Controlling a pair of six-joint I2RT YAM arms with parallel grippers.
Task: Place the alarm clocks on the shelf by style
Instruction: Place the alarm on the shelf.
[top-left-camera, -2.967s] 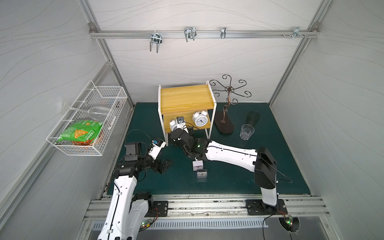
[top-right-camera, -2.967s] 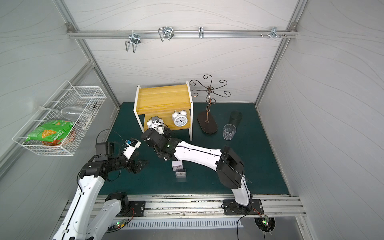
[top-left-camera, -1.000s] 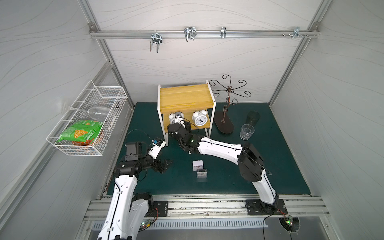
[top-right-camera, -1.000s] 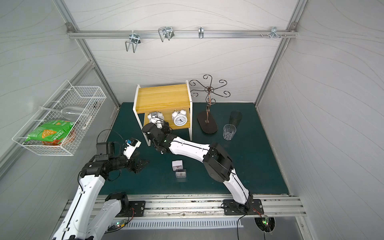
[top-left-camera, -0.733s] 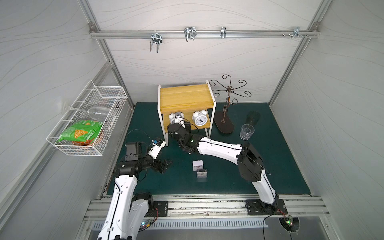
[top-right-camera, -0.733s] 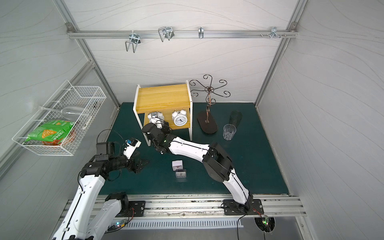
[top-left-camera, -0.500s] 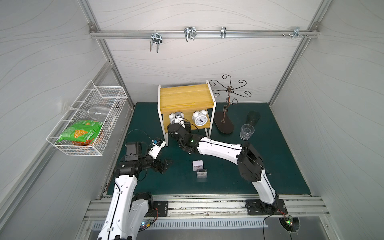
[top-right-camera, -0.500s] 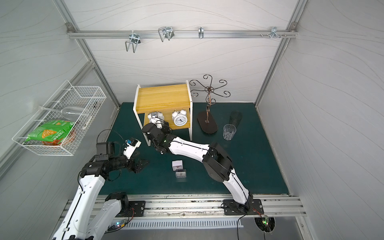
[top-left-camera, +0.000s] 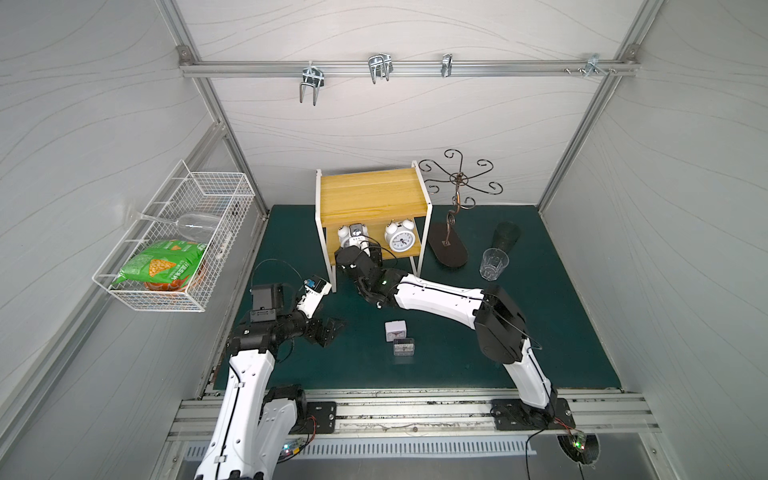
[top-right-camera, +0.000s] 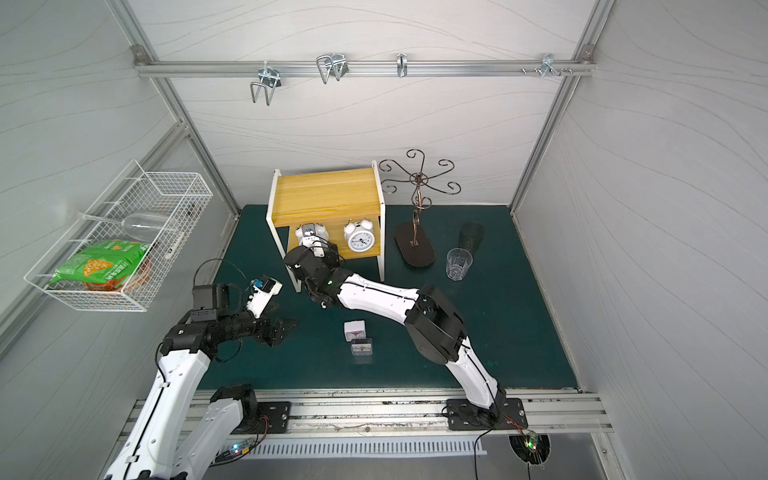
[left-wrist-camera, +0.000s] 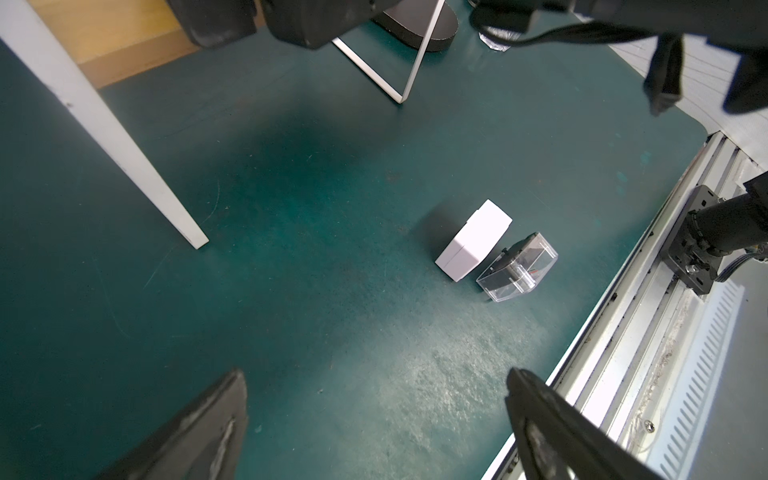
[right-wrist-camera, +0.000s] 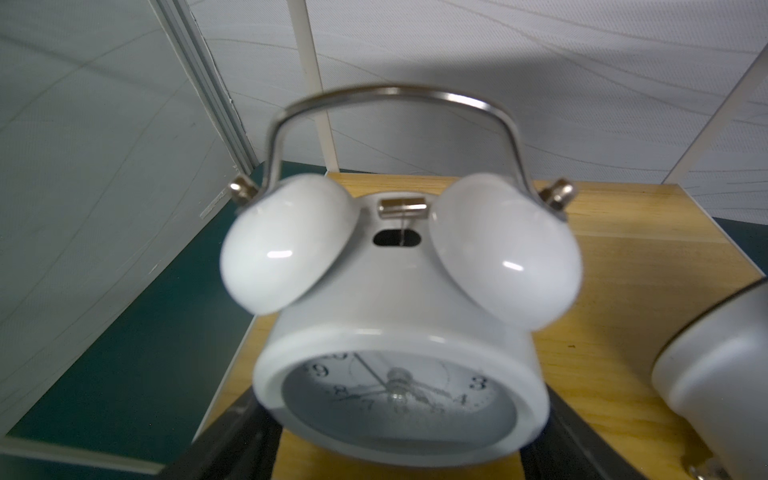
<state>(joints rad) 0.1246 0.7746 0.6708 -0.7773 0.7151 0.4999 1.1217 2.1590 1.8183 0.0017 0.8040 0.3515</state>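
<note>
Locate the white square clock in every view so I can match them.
In a top view: white square clock on the green mat, between shelf and clear clock.
In a top view: white square clock, same spot.
Left wrist: white square clock close beside the clear clock.
Right wrist: absent; a round twin-bell clock fills it.
Shared landmark: the shelf, in all four.

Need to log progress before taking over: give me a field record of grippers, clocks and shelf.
right gripper: shut on held twin-bell clock
held twin-bell clock: at shelf lower tier
second twin-bell clock: upright on lower tier, beside it
white square clock: on mat
clear square clock: on mat, close beside white one
left gripper: open, empty, above mat
</note>
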